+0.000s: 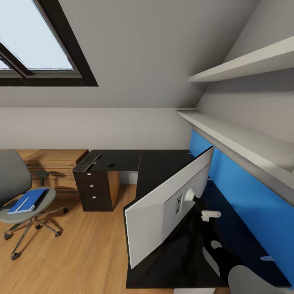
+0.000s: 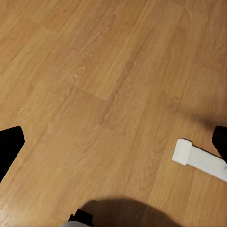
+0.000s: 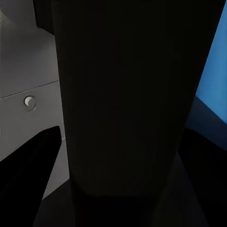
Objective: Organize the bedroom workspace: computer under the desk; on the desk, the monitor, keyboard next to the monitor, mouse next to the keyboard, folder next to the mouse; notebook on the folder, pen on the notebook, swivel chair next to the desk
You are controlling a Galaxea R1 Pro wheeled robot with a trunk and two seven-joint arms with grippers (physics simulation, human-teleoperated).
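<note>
A: Risks?

B: The monitor (image 1: 163, 204) is the main one. It's on the tabletop (image 1: 159, 163) but leaning hard, white back up, lower edge right at the front rim. If it slips or gets shoved, I'd guess it goes onto the floor (image 2: 94, 71).

A: Is the right pincer (image 3: 118, 189) holding it?

B: Can't tell. In the right wrist view there's a big dark slab right up against the camera, maybe the stand, with a dark finger (image 3: 33, 175) on each side of it. Whether it's clamped or just close isn't visible.

A: Left pincer (image 2: 113, 144)?

B: Spread wide, nothing in it, hanging over bare floor near a white leg (image 2: 198, 158).

A: Other hazards?

B: The keyboard (image 1: 87, 161) is at the far end of the tabletop with one end poking past the edge, so a nudge could tip it off. The mouse (image 1: 110, 165) sits just beside it. Both are well apart from the monitor, so they're likely still to be placed.

A: Folder?

B: The folder (image 1: 34, 198) lies flat on the swivel chair (image 1: 16, 179) seat, with a pale strip on top that could be the pen or the notebook edge; too small to tell. The chair is on wheels, so reaching in could roll it away.

A: Containers?

B: The drawers (image 1: 94, 188) under the far end are all closed, contents hidden.
</note>
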